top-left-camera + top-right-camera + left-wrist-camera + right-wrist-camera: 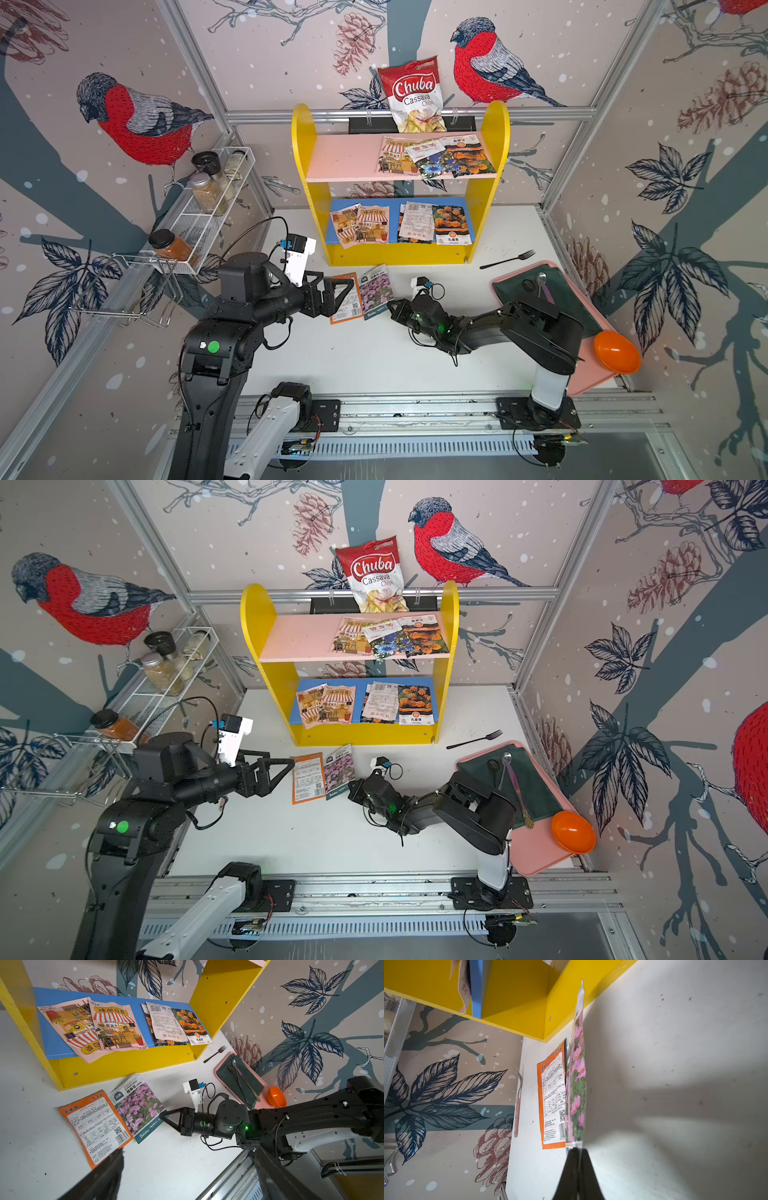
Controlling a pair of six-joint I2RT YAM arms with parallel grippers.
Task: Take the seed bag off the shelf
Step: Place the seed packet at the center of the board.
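Corner pinch: right end effector (pixel 164 1115) is clenched on the pink-flower seed bag (pixel 139 1109).
The bag is held tilted over the counter (pixel 374 357) just before the shelf (pixel 399 254); left end effector (pixel 338 297) hangs released over the neighbouring orange seed packet (pixel 95 1124).

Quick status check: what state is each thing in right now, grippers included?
left gripper, jaws open, empty.
right gripper, jaws shut on a corner of the pink-flower seed bag.
pink-flower seed bag, off the shelf, held.
orange seed bag, flat on the table, printed back up, loose.
shelf, upright, bags on both boards.
orange bowl, tilted, on the pink tray.
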